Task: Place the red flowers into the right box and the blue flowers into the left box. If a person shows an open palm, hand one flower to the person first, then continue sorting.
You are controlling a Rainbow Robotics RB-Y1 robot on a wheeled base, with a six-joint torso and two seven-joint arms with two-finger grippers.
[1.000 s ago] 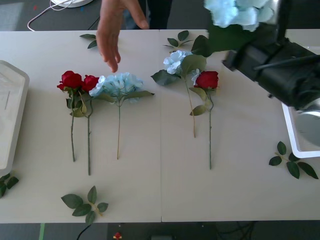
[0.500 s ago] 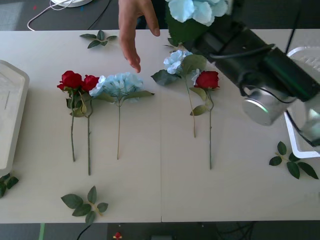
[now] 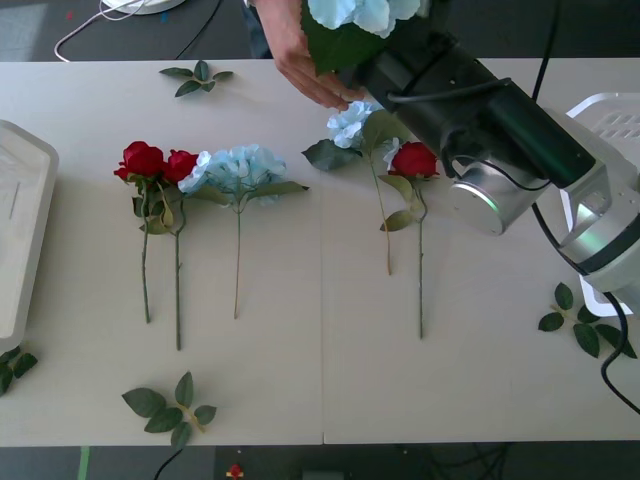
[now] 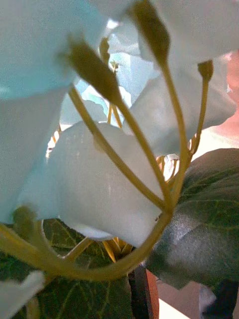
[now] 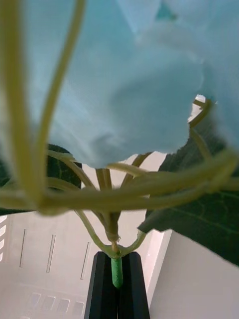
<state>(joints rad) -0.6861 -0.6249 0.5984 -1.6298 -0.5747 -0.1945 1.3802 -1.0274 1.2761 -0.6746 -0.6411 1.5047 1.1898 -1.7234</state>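
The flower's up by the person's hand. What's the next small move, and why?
Probably ease the right gripper with its blue flower toward the person's hand, then release: the hand is outstretched right beside the bloom. The left gripper clamps another flower by its stem.

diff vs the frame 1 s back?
The right arm swung from the table's right edge toward the far middle, carrying the blue flower to the person's hand. The hand shifted right to meet it and now sits under the bloom. The left gripper holds another blue flower by the stem. Flowers on the table stayed put.
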